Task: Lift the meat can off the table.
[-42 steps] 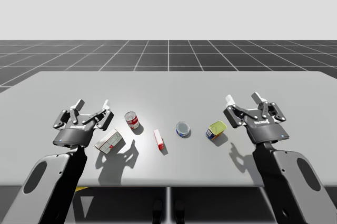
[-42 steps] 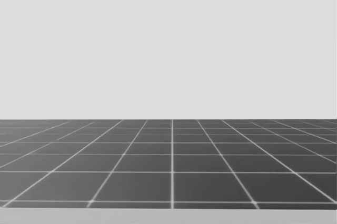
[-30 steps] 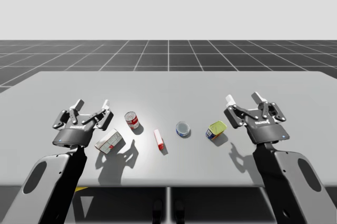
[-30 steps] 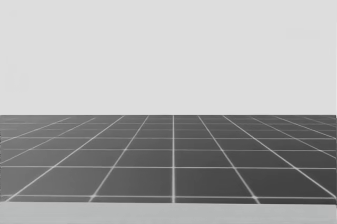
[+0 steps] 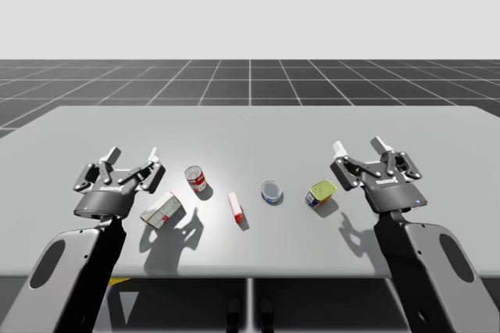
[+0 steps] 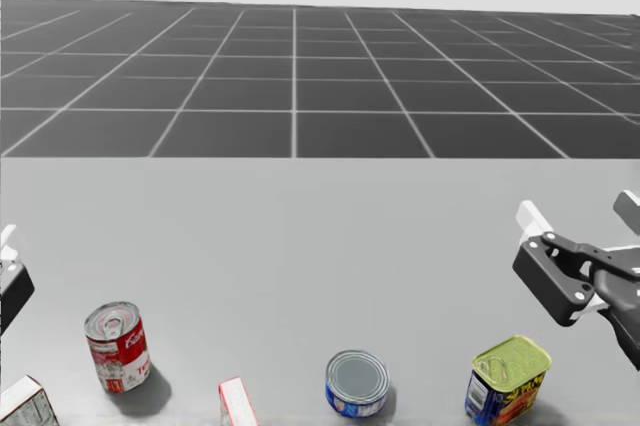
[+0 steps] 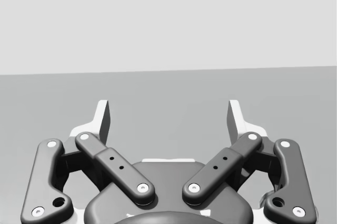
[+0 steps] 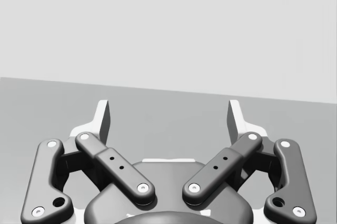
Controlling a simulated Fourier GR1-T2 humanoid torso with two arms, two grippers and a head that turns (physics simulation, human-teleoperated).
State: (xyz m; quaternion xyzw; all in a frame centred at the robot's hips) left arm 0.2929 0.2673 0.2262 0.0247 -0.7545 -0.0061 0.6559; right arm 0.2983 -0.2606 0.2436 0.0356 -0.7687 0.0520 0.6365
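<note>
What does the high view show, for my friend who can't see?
My left claw and right claw hover open above a grey table. Between them sit a white box, a red can, a small red box, a blue can and the yellow-topped meat can, nearest the right claw.

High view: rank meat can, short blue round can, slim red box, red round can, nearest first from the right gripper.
1. Meat can, just left of right gripper.
2. Short blue round can, mid-table.
3. Slim red box, further left.
4. Red round can, left again.
</note>
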